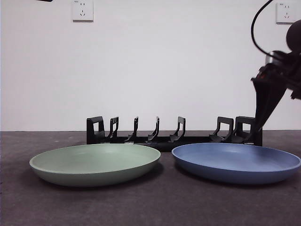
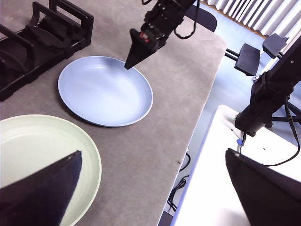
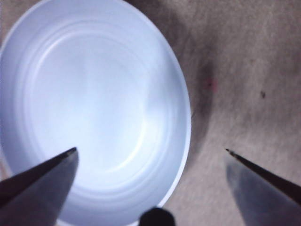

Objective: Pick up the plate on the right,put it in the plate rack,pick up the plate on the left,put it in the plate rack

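Black plate rack [image 1: 174,134] running left-right behind blue plate [image 1: 236,162], right end effector [image 3: 150,153] spread open over its rim.

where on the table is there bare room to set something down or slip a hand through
Free: the strip of table in front of both plates, and the mat between the blue plate and the table edge. Crowded: the green plate and blue plate nearly touch, both sit close before the plate rack, and the right end effector hangs open over the blue plate's rim.
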### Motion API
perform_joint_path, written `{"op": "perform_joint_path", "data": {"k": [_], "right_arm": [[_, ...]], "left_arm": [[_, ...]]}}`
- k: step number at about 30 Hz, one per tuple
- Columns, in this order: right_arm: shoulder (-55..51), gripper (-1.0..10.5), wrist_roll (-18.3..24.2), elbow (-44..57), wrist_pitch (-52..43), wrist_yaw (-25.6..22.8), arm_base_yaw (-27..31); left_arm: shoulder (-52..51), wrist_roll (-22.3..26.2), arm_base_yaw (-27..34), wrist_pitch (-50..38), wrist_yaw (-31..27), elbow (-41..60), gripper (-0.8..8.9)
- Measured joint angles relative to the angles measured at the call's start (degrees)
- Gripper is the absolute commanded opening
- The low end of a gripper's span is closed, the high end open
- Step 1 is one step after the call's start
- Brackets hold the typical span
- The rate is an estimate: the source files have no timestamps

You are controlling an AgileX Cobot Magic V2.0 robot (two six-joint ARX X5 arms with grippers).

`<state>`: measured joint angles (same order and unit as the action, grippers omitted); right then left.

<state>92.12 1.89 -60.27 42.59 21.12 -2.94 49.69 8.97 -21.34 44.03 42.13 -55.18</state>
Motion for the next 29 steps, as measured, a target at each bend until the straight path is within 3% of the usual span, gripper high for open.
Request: {"op": "perform_joint_path", "data": {"k": [9, 12, 14, 25, 29], "right_arm": [[3.1, 4.6, 0.0, 0.0, -1.4, -1.2, -0.4], [3.2, 3.0, -0.2, 0.0, -2.0, -1.2, -0.4], [3.2, 2.5, -0.2, 0.0, -2.0, -1.2, -0.4], [5.4, 2.4, -0.5, 0.0, -2.1, -1.2, -0.4], [5.5, 0.3, -0.6, 0.0, -2.2, -1.2, -0.4]], "left_arm": [[0.1, 0.0, 0.0, 0.0, 0.0, 0.0, 6.60], [0.2, 0.0, 0.0, 0.0, -0.2, 0.0, 6.60], [0.2, 0.0, 0.0, 0.0, -0.2, 0.0, 6.60], [0.2, 0.0, 0.0, 0.0, -0.2, 0.0, 6.60], [0.2, 0.0, 0.0, 0.0, -0.2, 0.0, 6.60]]}}
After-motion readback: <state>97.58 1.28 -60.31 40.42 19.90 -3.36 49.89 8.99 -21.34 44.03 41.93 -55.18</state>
